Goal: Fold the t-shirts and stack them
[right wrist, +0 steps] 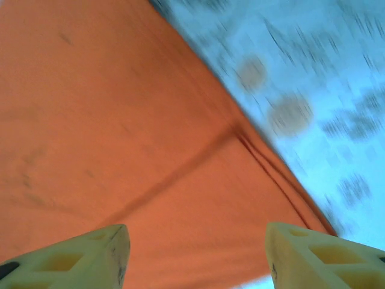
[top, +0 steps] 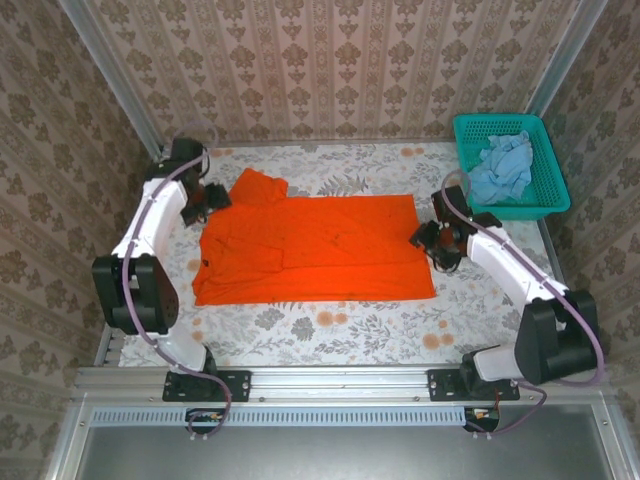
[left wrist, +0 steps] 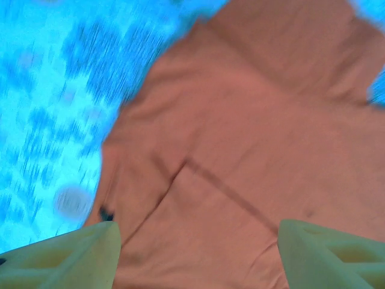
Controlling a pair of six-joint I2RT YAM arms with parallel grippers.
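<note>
Now, the orange t-shirt (top: 310, 250) is lying flat across the middle of the table (top: 330, 340), one layer folded over. Both pincers are hovering with fingers apart, gripping nothing — left gripper (top: 213, 197) by the far-left sleeve, right gripper (top: 430, 238) at the right edge. The pale blue t-shirt (top: 503, 168) is sitting crumpled in the basket (top: 556, 195), far right. The risk I'm seeing: one side pinching a single layer, or the two lifting unevenly — dragging the fold askew.
</note>
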